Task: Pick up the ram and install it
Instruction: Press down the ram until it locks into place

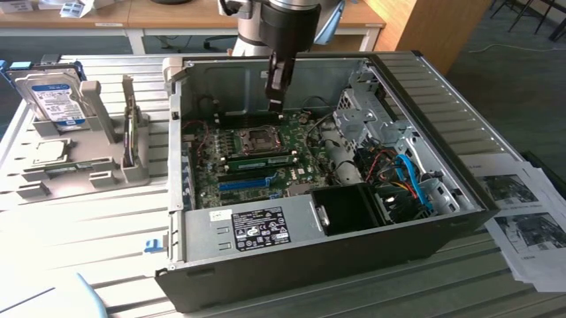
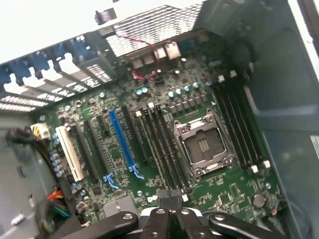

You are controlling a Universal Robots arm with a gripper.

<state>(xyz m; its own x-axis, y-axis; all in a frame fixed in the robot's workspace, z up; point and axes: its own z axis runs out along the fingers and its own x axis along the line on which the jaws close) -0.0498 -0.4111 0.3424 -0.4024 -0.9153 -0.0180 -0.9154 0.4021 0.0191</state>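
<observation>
Ram (image 2: 168,195): a green stick seated in a slot beside the socket in the exterior view – its face is not readable from here.
Pincer (image 2: 168,214): closed tight, holding nothing, fingers pressed together with no gap showing.
Arm (image 1: 281,26): comes straight down into the open case, ending over the board's far half in the exterior view.
Motherboard (image 2: 124,199): green, lying flat on the case floor.
CPU socket (image 2: 202,144): silver frame, open, mid-board.
Memory slots (image 2: 159,144): dark parallel channels on one side of the socket, a second bank (image 2: 239,129) on the other; not all are unfilled (white latches at their ends).
Blue slot (image 2: 122,139): long, parallel to the memory slots, further from the socket.
White slot (image 2: 70,152): beyond the blue one, near the case's slotted rear wall.
Case (image 1: 460,132): dark tower lying on its side, its side panel off.
Power supply (image 1: 256,228): silver box with label, along the near wall.
Black shroud (image 1: 354,209): beside the power supply, standing taller than the board.
Drive cage (image 1: 372,106): grey metal at the exterior view's right, with blue and red cables (image 1: 407,175) below it.
Hard drive (image 1: 55,99): upright in a grey rack (image 1: 89,165), outside the case at the exterior view's left.
Paper sheets (image 1: 521,212): on the table at the exterior view's right.
Open room: clear above the socket and slots – walls, cage and shroud ring the board.
</observation>
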